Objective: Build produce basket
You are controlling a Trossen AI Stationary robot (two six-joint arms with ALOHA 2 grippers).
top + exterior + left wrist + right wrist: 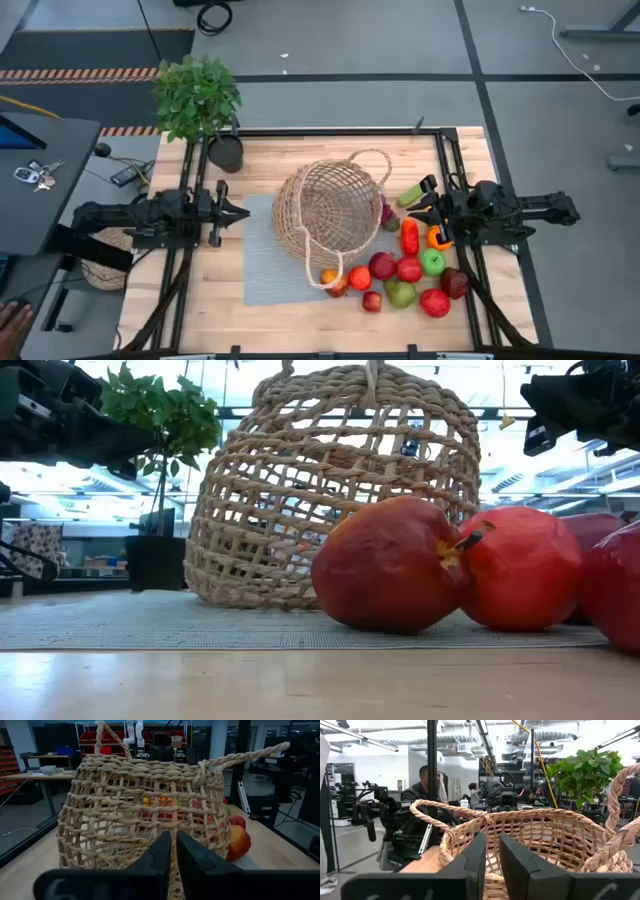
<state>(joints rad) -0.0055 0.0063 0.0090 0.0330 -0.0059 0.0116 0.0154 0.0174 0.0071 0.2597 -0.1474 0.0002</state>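
The basket (332, 218) stands upright on a grey mat (262, 270) at the middle of the counter (180, 320), its two loop handles sticking out, one toward the far edge and one toward the near edge. The produce (405, 270) sits in a loose heap on the counter just beside the basket, toward the near right corner: red and green apples, an orange and a red pepper among them. The left arm reaches in level from the left edge, its left end effector (243, 211) pointing at the basket's woven side, fingers closed together and holding nothing. The right arm comes in level from the right edge, with the right end effector (415, 208) just beside the basket's rim above the heap, also closed and empty. A potted plant (200, 100) stands at the far left corner.
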